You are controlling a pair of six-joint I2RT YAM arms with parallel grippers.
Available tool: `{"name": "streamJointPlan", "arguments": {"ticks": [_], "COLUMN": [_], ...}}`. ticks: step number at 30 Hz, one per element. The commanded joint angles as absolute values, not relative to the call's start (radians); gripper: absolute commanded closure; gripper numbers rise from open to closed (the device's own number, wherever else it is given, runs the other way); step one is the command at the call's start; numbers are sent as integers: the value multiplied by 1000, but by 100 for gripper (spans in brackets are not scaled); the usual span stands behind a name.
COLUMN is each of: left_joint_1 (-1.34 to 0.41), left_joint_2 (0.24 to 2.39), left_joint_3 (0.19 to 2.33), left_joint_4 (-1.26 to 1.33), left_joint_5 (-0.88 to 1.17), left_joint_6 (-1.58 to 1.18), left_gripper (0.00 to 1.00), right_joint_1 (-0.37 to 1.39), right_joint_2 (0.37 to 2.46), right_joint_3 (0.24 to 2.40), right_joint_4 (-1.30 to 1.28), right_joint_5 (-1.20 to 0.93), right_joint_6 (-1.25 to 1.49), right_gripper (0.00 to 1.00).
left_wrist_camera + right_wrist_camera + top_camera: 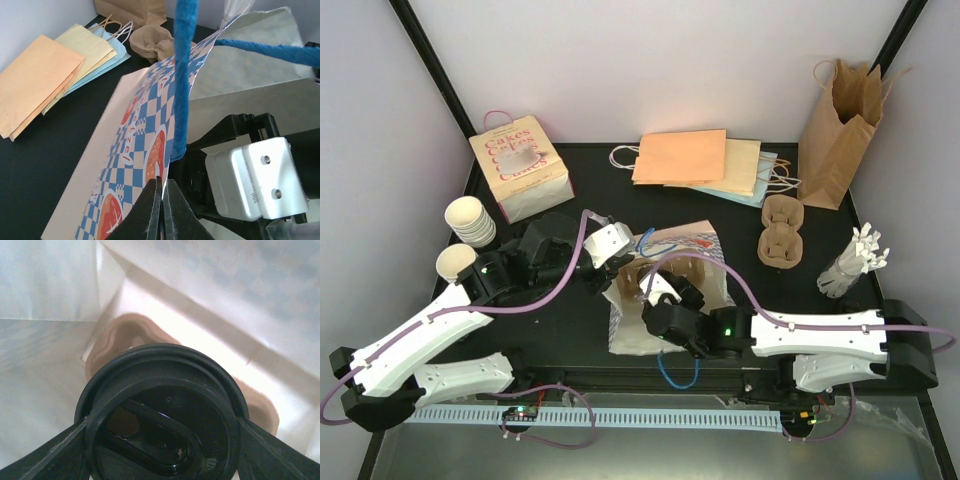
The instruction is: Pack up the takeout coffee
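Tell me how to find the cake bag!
Look at the far left corner of the black table. A boxy cream paper bag stands there, behind the stacked cream paper cups. Only it has pink "Cakes" lettering and a pink handle.

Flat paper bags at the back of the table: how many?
3, in one overlapping pile: orange bag on top, yellow bag under it, light blue bag lowest. More may be hidden beneath.

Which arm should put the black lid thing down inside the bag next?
Right. Its gripper holds the black lid inside the paper bag, just above the brown cup carrier. The left gripper is pinched shut on the bag's checkered edge, apparently holding it open, so it looks busy.
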State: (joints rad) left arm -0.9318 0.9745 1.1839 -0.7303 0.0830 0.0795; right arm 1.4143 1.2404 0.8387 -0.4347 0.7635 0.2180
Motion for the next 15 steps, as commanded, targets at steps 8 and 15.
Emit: {"name": "streamJointPlan", "arguments": {"ticks": [8, 15], "left_joint_1": [-943, -945], "left_joint_2": [956, 954], "left_joint_3": [1173, 1153], "left_joint_4": [-667, -655], "left_joint_5": [135, 146], "left_joint_6": [45, 29], "left_gripper": [98, 99], "right_joint_1": [1422, 1450], "right_joint_2": [1254, 1264], "right_joint_3": [821, 752], "right_joint_4": [-334, -319], "right_joint_5": [643, 631], "right_joint_6": [193, 237], "right_gripper": [40, 40]}}
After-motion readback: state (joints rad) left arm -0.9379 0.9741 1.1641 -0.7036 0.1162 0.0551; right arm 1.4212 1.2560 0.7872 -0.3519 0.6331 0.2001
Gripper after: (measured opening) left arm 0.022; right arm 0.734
